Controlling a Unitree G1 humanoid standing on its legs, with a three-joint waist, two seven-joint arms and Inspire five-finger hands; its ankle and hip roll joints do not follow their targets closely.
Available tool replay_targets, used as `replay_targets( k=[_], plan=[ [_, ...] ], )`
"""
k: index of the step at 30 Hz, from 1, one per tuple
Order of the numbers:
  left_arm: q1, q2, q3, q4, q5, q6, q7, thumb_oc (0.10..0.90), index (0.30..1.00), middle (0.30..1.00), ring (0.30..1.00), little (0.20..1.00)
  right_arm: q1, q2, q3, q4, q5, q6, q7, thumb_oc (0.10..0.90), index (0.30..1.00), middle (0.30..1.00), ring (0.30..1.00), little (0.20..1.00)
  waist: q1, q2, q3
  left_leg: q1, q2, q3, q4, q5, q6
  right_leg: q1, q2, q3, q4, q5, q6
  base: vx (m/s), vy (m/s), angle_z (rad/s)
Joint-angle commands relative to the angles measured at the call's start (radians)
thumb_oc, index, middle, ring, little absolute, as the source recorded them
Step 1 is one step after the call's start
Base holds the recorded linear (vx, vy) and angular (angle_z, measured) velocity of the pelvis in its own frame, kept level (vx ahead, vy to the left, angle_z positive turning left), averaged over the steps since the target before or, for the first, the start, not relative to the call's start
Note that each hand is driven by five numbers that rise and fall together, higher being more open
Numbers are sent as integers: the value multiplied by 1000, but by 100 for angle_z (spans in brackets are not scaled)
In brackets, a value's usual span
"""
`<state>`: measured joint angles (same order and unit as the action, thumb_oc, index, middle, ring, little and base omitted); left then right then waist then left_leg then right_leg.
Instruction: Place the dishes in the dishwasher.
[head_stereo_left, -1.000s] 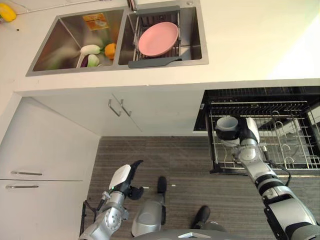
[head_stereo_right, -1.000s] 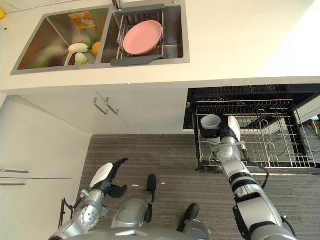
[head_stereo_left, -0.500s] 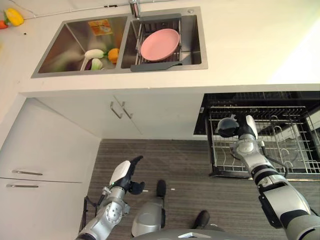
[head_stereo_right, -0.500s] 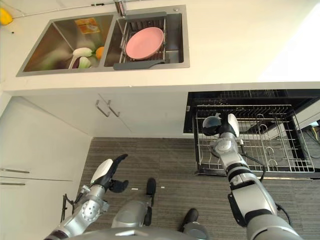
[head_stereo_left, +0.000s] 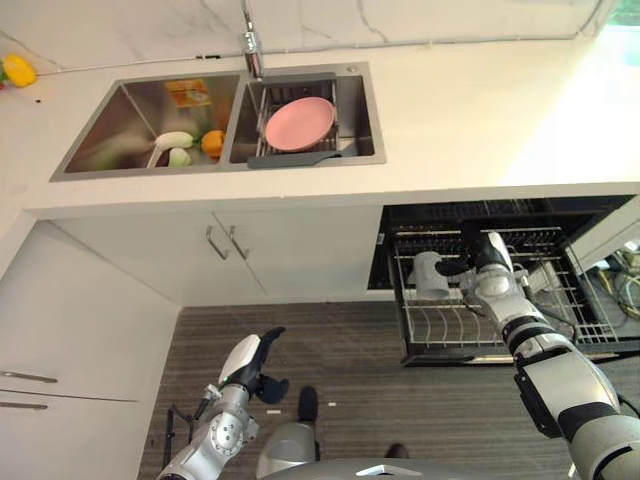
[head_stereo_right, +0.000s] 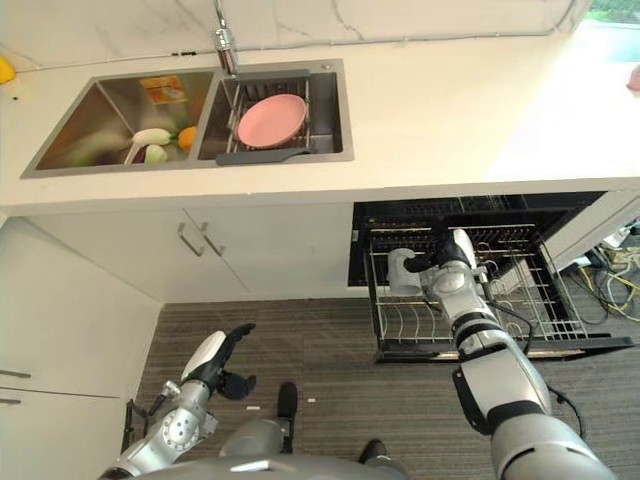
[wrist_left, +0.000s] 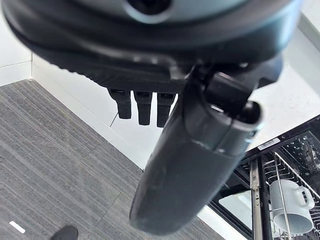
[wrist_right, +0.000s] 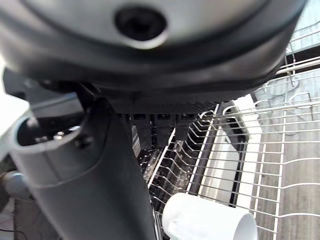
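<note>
A white mug (head_stereo_left: 428, 275) rests on its side at the left end of the pulled-out dishwasher rack (head_stereo_left: 450, 325). The same mug (wrist_right: 205, 220) shows just past my right hand's fingers, apart from them. My right hand (head_stereo_left: 487, 268) hovers over the rack right beside the mug, fingers relaxed and holding nothing. A pink plate (head_stereo_left: 299, 124) lies in the wire drainer (head_stereo_left: 345, 100) in the sink's right basin. Low at the left, above the floor, my left hand (head_stereo_left: 250, 360) hangs open and empty.
The sink's left basin (head_stereo_left: 120, 130) holds vegetables and a white utensil. A tap (head_stereo_left: 251, 40) stands behind the sink. Cupboard doors with metal handles (head_stereo_left: 222, 243) sit left of the open dishwasher. A yellow item (head_stereo_left: 15, 68) lies on the counter's far left.
The camera has tilted up. My right hand carried the mug deeper into the rack, turned it onto its side, and let it go; the mug now rests in the rack. The left hand stayed low.
</note>
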<state>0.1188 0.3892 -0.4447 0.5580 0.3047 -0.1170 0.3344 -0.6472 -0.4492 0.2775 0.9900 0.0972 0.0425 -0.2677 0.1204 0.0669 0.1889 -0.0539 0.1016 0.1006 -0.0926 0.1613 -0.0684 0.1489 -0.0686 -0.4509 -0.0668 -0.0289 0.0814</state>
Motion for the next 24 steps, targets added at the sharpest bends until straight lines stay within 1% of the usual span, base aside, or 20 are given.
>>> replay_targets(
  k=[1,2,3,4,5,7,9,10,11,12,13,14,15,17,18,19,20,21,22,24],
  plan=[
    [-45,-41,96,99,-26,1,43,800,900,900,900,900,88,-82,-15,-482,37,-139,-15,800,900,900,900,900,-15,-70,-5,117,10,93,12,-86,-77,-47,-54,61,-4,25,48,12,33,-21],
    [-43,-97,137,224,-66,6,57,800,900,900,900,900,303,-82,-136,-854,67,-225,-6,800,900,900,900,900,-37,-67,-10,121,7,98,10,-85,-72,-48,-56,65,-4,28,49,21,34,-21],
    [-45,-126,162,294,-97,11,59,800,900,900,900,900,375,-63,-162,-927,106,-271,22,800,900,900,900,900,-46,-66,-12,123,4,100,10,-87,-68,-50,-57,66,-3,29,50,15,27,-14],
    [-47,-127,158,300,-97,8,61,800,900,900,900,900,385,-65,-167,-936,108,-269,24,800,900,900,900,900,-44,-66,-14,123,3,99,10,-88,-68,-49,-58,65,-3,29,51,31,5,-4],
    [-26,-166,207,382,-161,18,40,800,900,900,900,900,487,-57,-222,-1126,170,-326,80,800,900,900,900,900,-49,-62,-18,131,2,101,11,-93,-67,-43,-58,67,-2,24,52,16,-1,-10],
    [-23,-201,264,511,-233,28,15,800,900,900,900,900,542,-40,-238,-1254,253,-376,148,800,900,900,900,900,-53,-59,-28,127,-1,105,8,-85,-67,-49,-61,63,-2,31,53,5,0,-12],
    [-28,-209,277,562,-246,31,6,800,900,900,900,900,550,-26,-239,-1278,270,-388,148,800,900,900,900,900,-53,-57,-30,128,0,108,6,-85,-67,-49,-61,62,-2,31,54,8,1,-4],
    [-27,-230,328,666,-289,48,-20,800,900,900,900,900,547,-12,-231,-1353,277,-415,155,800,900,900,900,900,-53,-51,-35,127,-2,117,7,-83,-71,-49,-64,60,-3,32,56,11,3,-15],
    [-32,-231,339,677,-289,50,-17,800,900,900,900,900,541,-9,-232,-1364,276,-418,148,800,900,900,900,900,-52,-48,-32,124,-4,117,15,-82,-72,-49,-68,59,-2,33,55,-5,-16,-17],
    [-36,-226,340,682,-280,49,-9,800,900,900,900,900,522,-10,-221,-1371,280,-423,144,800,900,900,900,900,-49,-50,-23,110,-11,116,53,-88,-71,-52,-75,59,4,30,54,-66,-45,0],
    [-43,-226,349,684,-284,44,-5,800,900,900,900,900,503,-21,-206,-1387,270,-425,139,800,900,900,900,900,-51,-54,-4,66,-16,122,155,-109,-76,-53,-90,55,13,25,49,-109,-34,13],
    [-49,-229,365,685,-301,43,3,800,900,900,900,900,491,-30,-203,-1396,255,-426,128,800,900,900,900,900,-55,-58,4,27,-18,140,201,-105,-84,-61,-104,49,19,26,48,-124,-14,26],
    [-64,-235,391,692,-333,47,15,800,900,900,900,900,486,-37,-202,-1419,243,-426,121,800,900,900,900,900,-72,-62,15,-5,5,210,266,-95,-103,-54,-117,34,20,23,45,-96,36,36],
    [-96,-241,432,711,-380,53,32,800,900,900,900,900,467,-37,-201,-1430,233,-431,107,800,900,900,900,900,-122,-67,17,10,161,469,270,-31,-129,-43,-132,-15,10,25,55,-4,100,87],
    [-105,-241,444,711,-388,57,33,800,900,900,900,900,474,-40,-200,-1431,227,-426,108,800,900,900,900,900,-135,-63,10,28,204,521,228,-25,-142,-33,-135,-21,1,19,70,140,175,121],
    [-105,-243,447,718,-372,62,41,800,900,900,900,900,479,-39,-200,-1427,225,-420,103,800,900,900,900,900,-137,-53,6,41,230,545,176,9,-151,-21,-131,-27,-4,21,81,223,226,100],
    [-107,-246,448,729,-361,66,45,800,900,900,900,900,491,-41,-201,-1424,219,-417,104,800,900,900,900,900,-129,-46,1,36,250,533,125,50,-158,-13,-133,-28,-3,24,92,151,155,41],
    [-107,-246,448,729,-361,66,45,800,900,900,900,900,491,-41,-201,-1424,219,-417,104,800,900,900,900,900,-129,-46,1,36,250,533,125,50,-158,-13,-133,-28,-3,24,92,227,305,26],
    [-99,-256,436,721,-351,62,60,800,900,900,900,900,505,-41,-214,-1426,198,-417,99,800,900,900,900,900,-103,-41,-8,-20,300,413,56,103,-157,-5,-163,-38,12,20,110,150,214,12],
    [-100,-256,431,724,-348,63,62,800,900,900,900,900,508,-38,-224,-1427,196,-421,94,800,900,900,900,900,-100,-38,-11,-23,313,391,43,123,-164,8,-173,-36,13,17,118,205,249,-2]
  ],
)
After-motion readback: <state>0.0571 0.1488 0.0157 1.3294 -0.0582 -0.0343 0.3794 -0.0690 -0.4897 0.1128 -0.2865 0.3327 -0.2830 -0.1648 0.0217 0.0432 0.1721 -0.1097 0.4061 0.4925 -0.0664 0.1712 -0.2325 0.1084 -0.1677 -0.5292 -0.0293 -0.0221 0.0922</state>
